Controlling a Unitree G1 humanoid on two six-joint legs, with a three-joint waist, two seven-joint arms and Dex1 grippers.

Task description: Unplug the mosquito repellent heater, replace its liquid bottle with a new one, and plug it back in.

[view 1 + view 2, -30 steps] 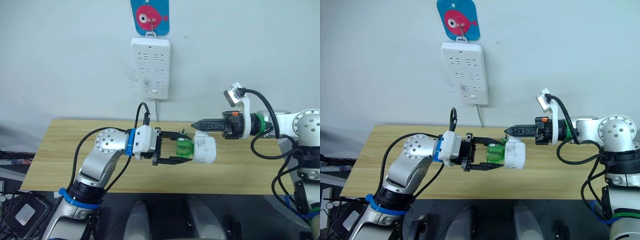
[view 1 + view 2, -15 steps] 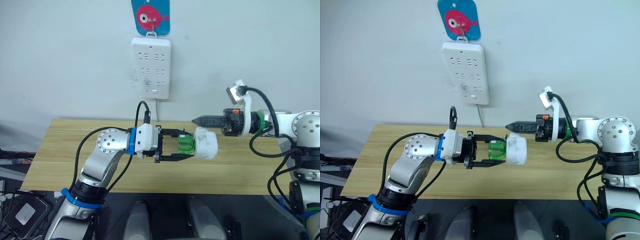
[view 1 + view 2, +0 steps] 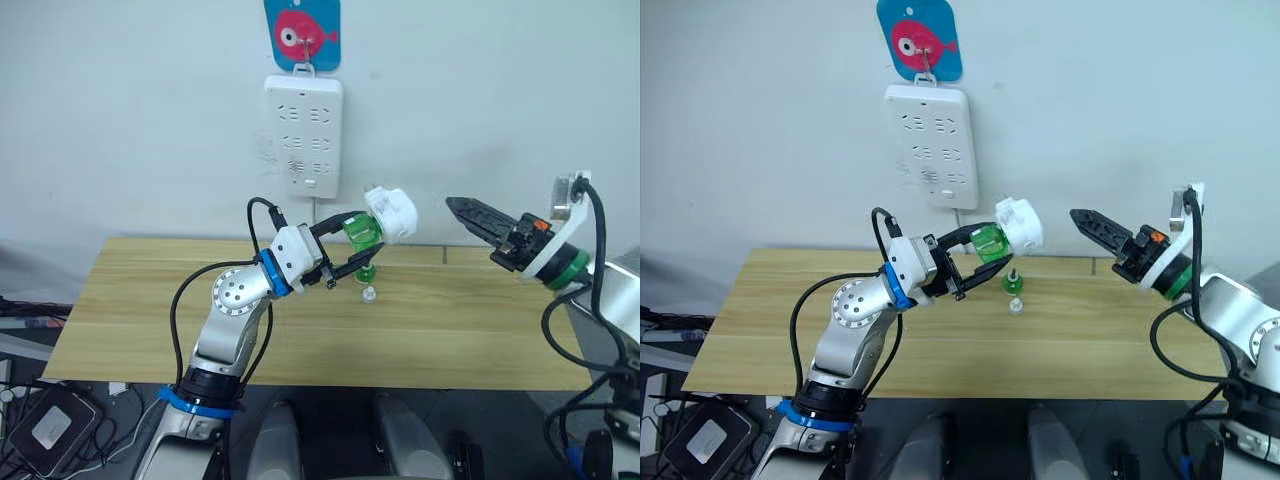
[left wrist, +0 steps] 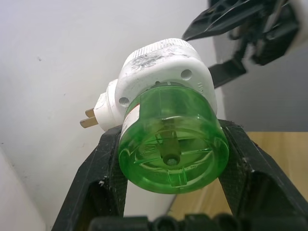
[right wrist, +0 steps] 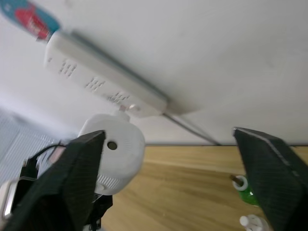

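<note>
Heater (image 3: 393, 212) in left gripper (image 3: 352, 250) (raised)

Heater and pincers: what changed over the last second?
The left pincer, clamped on the green bottle, lifted the heater up toward the power strip. The right pincer drew back and opened. The power strip and the old bottle on the table stayed put.

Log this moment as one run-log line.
left gripper: shut on green bottle, heater attached, raised toward power strip | right gripper: open, apart | table: second bottle, small cap
</note>
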